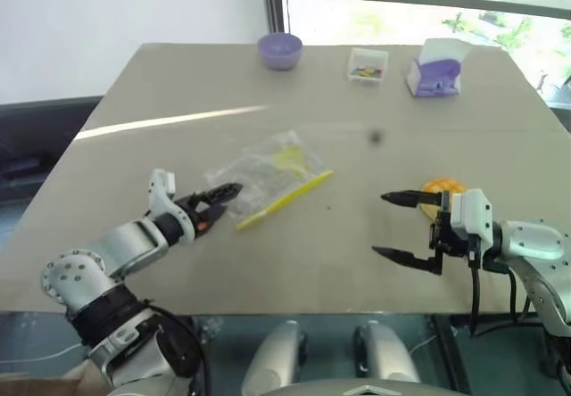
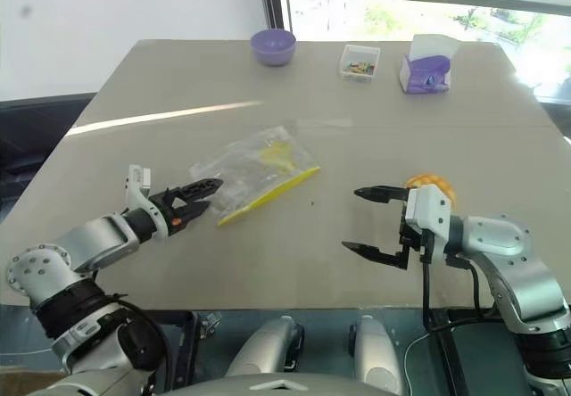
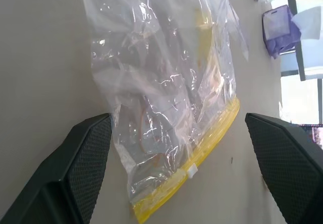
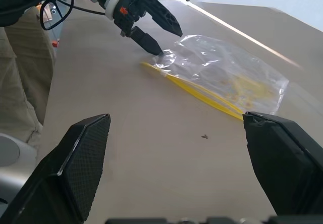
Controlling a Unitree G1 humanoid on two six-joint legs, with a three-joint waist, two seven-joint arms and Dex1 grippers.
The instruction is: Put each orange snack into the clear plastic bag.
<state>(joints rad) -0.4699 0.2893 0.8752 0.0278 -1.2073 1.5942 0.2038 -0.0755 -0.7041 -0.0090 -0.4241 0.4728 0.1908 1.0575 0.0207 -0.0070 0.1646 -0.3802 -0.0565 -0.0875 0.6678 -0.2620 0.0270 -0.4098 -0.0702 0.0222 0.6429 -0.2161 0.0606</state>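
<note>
Nearest the head camera, one orange bun (image 2: 432,185) sits on the table (image 1: 294,262) close by the right gripper (image 1: 397,226), half hidden behind it, its golden top just showing a faint grid. That gripper hangs with both black fingers spread wide and nothing between them. One clear plastic bag (image 1: 268,177) lies flat near the middle of the table, crinkly and shiny, with a yellow seal strip (image 1: 285,198) along its near edge. The left gripper (image 1: 219,198) has its two fingers apart at the bag's corner, holding nothing; the right wrist view suggests one fingertip (image 4: 151,46) is touching the plastic, though I cannot be sure. In the left wrist view the bag's creases, a small white slider on the strip and yellowish marks inside come out clearly. Along the far edge stand one purple bowl (image 1: 279,50), one small clear box (image 1: 367,64) of coloured bits and one purple-and-white tissue box (image 1: 435,68).
</note>
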